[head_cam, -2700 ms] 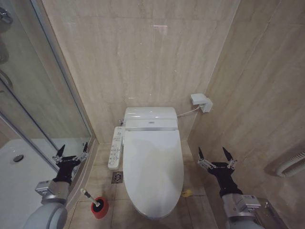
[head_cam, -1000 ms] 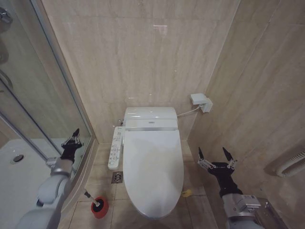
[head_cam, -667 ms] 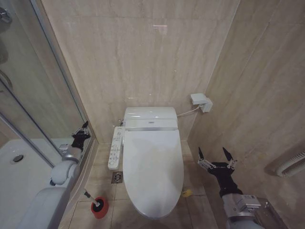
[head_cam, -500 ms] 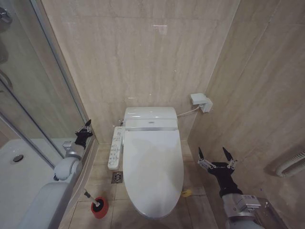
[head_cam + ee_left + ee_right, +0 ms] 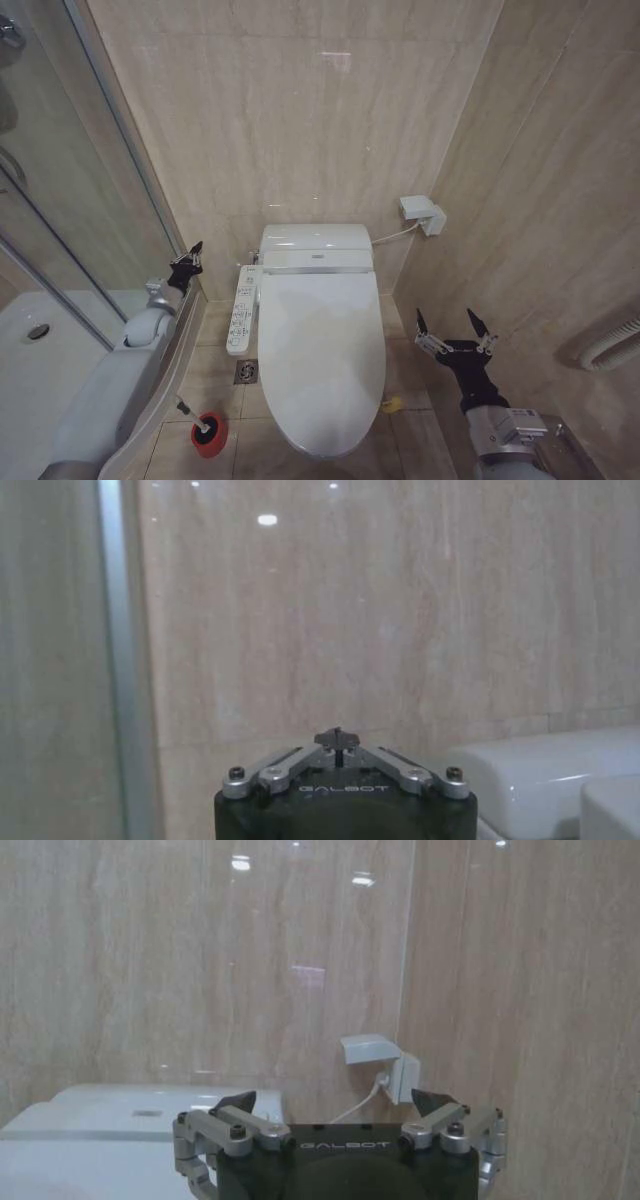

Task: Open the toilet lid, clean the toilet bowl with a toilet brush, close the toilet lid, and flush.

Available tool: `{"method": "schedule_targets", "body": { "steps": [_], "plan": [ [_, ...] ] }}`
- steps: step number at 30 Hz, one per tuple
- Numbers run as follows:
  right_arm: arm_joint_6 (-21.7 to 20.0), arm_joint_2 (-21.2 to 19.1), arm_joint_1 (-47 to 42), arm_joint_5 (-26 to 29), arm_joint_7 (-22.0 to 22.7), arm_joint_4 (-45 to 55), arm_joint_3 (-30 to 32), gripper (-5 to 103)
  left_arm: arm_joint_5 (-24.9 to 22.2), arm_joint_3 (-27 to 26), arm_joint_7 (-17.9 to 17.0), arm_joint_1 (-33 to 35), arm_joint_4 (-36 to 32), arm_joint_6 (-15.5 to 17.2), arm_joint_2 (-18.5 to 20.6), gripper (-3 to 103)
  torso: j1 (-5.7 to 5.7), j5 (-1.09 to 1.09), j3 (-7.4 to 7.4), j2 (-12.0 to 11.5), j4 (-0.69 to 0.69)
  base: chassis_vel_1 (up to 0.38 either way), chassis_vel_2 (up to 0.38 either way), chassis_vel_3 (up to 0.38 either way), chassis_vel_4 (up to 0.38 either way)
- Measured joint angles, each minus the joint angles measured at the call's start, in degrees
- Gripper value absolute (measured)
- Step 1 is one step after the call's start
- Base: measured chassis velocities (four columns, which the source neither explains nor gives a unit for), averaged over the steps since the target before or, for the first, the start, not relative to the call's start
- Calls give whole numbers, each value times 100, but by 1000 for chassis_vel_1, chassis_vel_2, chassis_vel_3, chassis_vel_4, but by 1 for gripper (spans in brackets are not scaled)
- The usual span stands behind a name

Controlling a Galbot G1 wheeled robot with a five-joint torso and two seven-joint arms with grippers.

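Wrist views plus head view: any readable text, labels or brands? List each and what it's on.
"GALBOT": on the black body of the left tool, which sits shut, in the left wrist view.
"GALBOT": on the black body of the right tool, open, in the right wrist view.
Long white plastic side control panel beside the toilet: button markings too small to read.
Small plate on the white toilet tank housing: too small to read.

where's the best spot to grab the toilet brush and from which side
Probably the thin pale handle of the toilet brush, taken from above and from the robot's left. It leans up out of the red holder cup toward that side, free of the cup's rim, while the toilet bowl crowds the other side. The left tool, shut, is nearer.
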Motion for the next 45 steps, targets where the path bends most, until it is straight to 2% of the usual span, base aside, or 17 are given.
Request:
{"method": "schedule_targets", "body": {
  "steps": [7, 10, 11, 14, 24, 32, 45],
  "plan": [
    [0, 0, 0, 0, 0, 0, 0, 100, 112, 308, 399, -422, 485, -193, -174, 0, 0, 0, 0, 0, -1, 0, 0, 0, 0],
    [0, 0, 0, 0, 0, 0, 0, 100, 234, 447, 758, -574, 725, -264, -241, 0, 0, 0, 0, 0, 0, 0, 0, 0, 0],
    [0, 0, 0, 0, 0, 0, 0, 100, 234, 447, 758, -574, 725, -264, -241, 0, 0, 0, 0, 0, 0, 0, 0, 0, 0],
    [0, 0, 0, 0, 0, 0, 0, 100, 376, 466, 1043, -650, 945, -287, -287, 0, 0, 1, -1, 0, 0, 0, 0, 0, 0],
    [0, 0, 0, 0, 0, 0, 0, 100, 435, 349, 1161, -536, 1093, -337, -93, 0, 0, 0, -1, 0, 3, 0, 0, 0, 0],
    [0, 0, 0, 0, 0, 0, 0, 100, 379, 240, 1155, -451, 1017, -378, 15, 0, 0, 0, -1, 0, 0, 0, 0, 0, 0],
    [0, 0, 0, 0, 0, 0, 0, 100, 361, 164, 1136, -376, 950, -386, -41, 0, 0, -1, -1, 0, 0, 0, 0, 0, 0]
  ]
}}
